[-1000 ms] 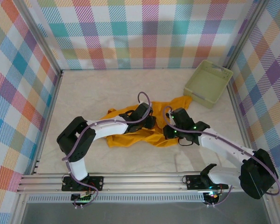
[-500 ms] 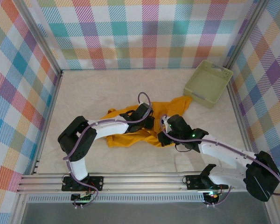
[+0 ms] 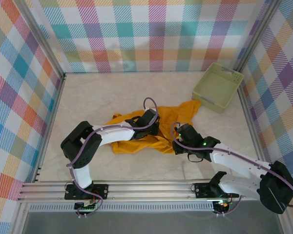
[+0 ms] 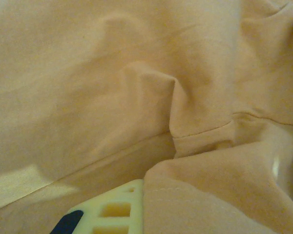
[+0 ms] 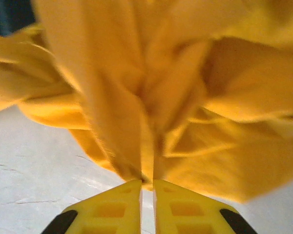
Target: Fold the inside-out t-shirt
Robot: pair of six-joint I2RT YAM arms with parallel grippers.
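Pale, faintly marbled worktop [image 3: 97, 97]. Lying crumpled on it near the middle: mustard-orange inside-out t-shirt [image 3: 183, 112], one end stretched toward the far right corner. Resting flat there, just beside that end: pale green basket [image 3: 217, 87], open side up.

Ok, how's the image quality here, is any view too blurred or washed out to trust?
Top external: sharp and evenly lit, the t-shirt a saturated mustard against the pale table. Left wrist: cloth close to the lens, pale and washed out, soft, with a bright patch lower left. Right wrist: the hanging folds blur, while the right gripper and the table look fairly crisp.
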